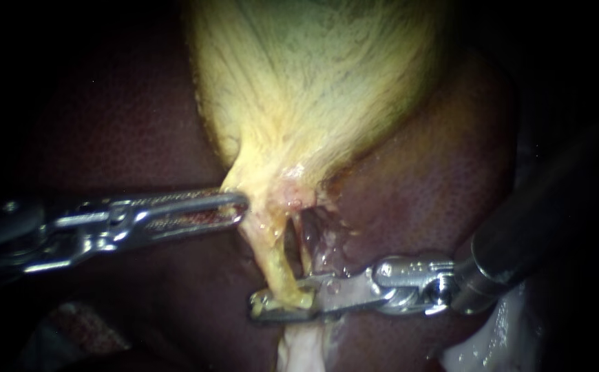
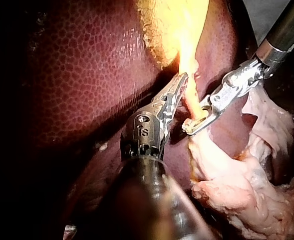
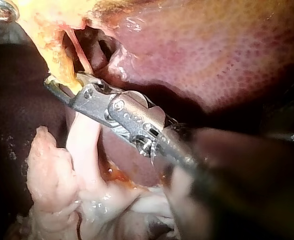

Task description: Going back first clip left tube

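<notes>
The yellow gallbladder (image 1: 313, 83) narrows to a neck above two tubes. The left tube (image 1: 272, 251) is thick and yellow; the right tube (image 1: 306, 244) is thin and pink. My left instrument (image 1: 241, 205) comes in level from the left, its jaws shut on the edge of the gallbladder neck; the left wrist view shows this grip too (image 2: 181, 80). My right instrument (image 1: 275, 303) reaches in from the right and its jaws are shut on the lower end of the left tube. The other views show this as well (image 2: 194, 125) (image 3: 62, 82). A pale yellow-green clip can be made out in the right instrument's jaws, across the left tube.
Dark red liver (image 1: 437, 179) surrounds the gallbladder on both sides. Pale loose tissue (image 3: 52, 175) hangs below the right instrument's jaws. The right shaft (image 1: 533, 227) crosses the liver's right edge.
</notes>
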`<state>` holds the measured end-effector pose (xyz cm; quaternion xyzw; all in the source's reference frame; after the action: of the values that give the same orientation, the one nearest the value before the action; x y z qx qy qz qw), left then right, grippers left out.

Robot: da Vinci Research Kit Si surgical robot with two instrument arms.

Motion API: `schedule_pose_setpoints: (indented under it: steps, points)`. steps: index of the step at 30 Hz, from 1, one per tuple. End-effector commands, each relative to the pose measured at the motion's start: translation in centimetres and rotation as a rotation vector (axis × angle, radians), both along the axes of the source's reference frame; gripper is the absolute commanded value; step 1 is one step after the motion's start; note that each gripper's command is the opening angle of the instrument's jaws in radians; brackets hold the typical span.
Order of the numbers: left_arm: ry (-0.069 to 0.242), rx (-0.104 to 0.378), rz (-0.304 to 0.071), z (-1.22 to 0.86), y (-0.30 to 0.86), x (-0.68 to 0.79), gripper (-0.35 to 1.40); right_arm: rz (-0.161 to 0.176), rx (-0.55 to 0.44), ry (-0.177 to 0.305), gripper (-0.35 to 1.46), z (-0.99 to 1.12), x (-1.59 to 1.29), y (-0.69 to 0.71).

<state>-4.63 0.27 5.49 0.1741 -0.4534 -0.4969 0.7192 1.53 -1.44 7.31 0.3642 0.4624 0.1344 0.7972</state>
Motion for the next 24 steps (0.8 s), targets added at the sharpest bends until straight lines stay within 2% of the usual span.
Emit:
schedule_pose_setpoints:
  steps: [1,16,22,24]
  points:
    - [0.000,0.000,0.000,0.00,0.00,0.00,-0.05,0.001,0.007,-0.002,-0.35,0.00,0.00,-0.01]
    - [0.000,0.000,0.000,-0.01,-0.01,0.00,-0.05,0.024,0.063,-0.034,-0.35,0.05,0.02,-0.04]
    - [0.000,0.000,0.000,-0.01,-0.01,0.00,-0.05,0.029,0.068,-0.035,0.37,0.05,0.07,-0.04]
    - [0.000,0.000,0.000,-0.02,-0.01,0.00,-0.05,0.030,0.061,-0.023,0.47,0.05,0.09,-0.03]
